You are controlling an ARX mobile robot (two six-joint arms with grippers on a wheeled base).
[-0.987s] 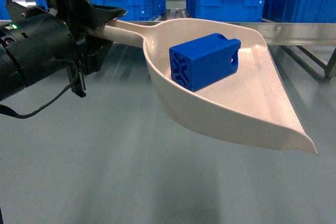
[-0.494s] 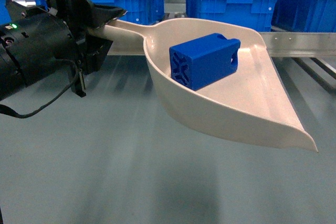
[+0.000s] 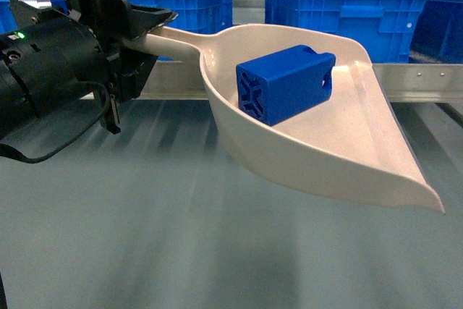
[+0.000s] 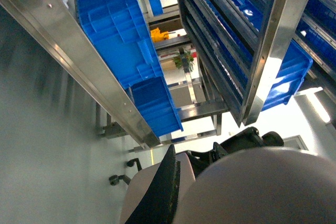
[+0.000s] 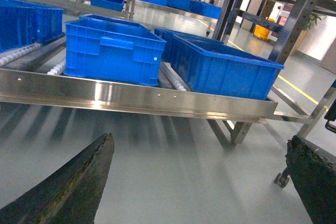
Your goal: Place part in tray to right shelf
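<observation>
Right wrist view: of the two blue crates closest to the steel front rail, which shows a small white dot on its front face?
The left crate, with a moulded handle and the dot near its lower right corner; the right crate shows none.

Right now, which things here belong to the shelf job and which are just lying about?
Job:
- blue part, lying in the tray
- beige tray, handle held by the left end effector
- steel shelf rail

Lying about:
- blue crates on the rollers
- grey floor
</observation>
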